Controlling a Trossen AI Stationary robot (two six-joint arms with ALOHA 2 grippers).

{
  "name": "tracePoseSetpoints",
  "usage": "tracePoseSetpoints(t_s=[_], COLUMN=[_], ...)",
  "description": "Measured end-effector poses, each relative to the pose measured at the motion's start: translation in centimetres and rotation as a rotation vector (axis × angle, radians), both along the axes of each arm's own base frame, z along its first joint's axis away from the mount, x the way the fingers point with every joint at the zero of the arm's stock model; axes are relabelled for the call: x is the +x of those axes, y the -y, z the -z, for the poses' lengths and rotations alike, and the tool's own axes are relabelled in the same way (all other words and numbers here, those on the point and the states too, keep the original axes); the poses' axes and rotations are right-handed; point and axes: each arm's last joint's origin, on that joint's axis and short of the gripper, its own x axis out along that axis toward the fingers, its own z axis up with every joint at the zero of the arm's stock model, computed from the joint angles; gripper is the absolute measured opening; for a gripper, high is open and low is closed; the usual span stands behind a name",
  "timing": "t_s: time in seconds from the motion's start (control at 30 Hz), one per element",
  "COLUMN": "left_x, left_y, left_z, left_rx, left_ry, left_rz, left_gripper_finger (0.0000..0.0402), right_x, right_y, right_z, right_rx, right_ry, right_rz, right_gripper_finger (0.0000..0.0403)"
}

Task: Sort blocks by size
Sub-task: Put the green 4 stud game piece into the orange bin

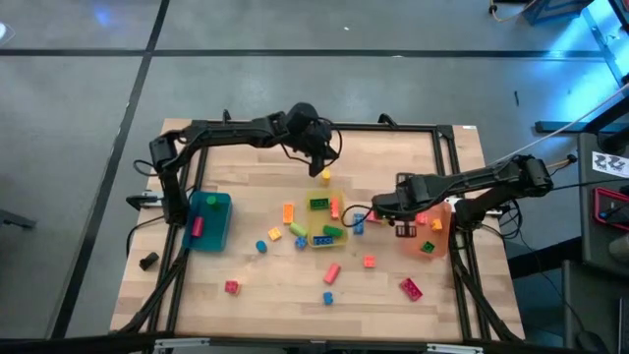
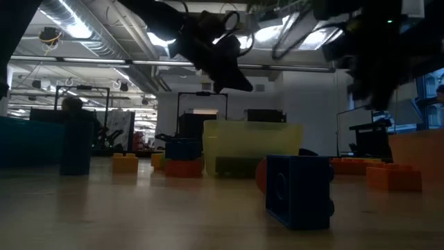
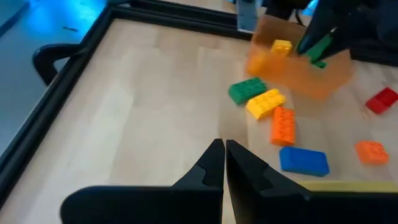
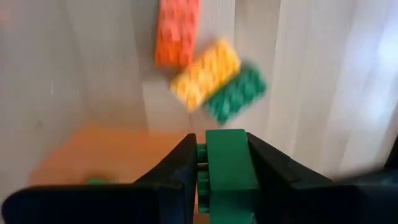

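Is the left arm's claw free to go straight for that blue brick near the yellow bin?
Probably yes: the left claw is shut on nothing, and bare tabletop lies between it and the blue brick.

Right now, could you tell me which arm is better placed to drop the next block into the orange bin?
The right. Its gripper is already shut on a green block and sits beside the orange bin. The left gripper is shut on nothing, over bare wood at the table's far side.
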Motion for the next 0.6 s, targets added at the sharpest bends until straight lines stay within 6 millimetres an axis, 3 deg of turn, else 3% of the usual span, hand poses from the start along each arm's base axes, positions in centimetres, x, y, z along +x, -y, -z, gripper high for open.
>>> tracePoseSetpoints(t_s=[0.17,0.37,0.6], left_x=[-0.6,-1.8,-2.8], left_y=[-0.9,-2.1,-3.4], left_z=[0.3,0.9,1.1], left_rx=[-0.018,-0.056,-0.05], left_ry=[-0.037,-0.11,-0.136], left_rz=[-0.026,-0.065,-0.089], left_gripper_finger=[0.0002,0.0001,0.0001], right_x=[-1.8,-3.6,-4.6], right_y=[-1.0,-2.6,-3.3], right_z=[0.1,1.8,3.5], right_rx=[-0.042,-0.07,-0.07], right_ry=[-0.132,-0.21,-0.24], right_rz=[0.098,0.17,0.199], right_gripper_finger=[0.0111,0.0111,0.0148])
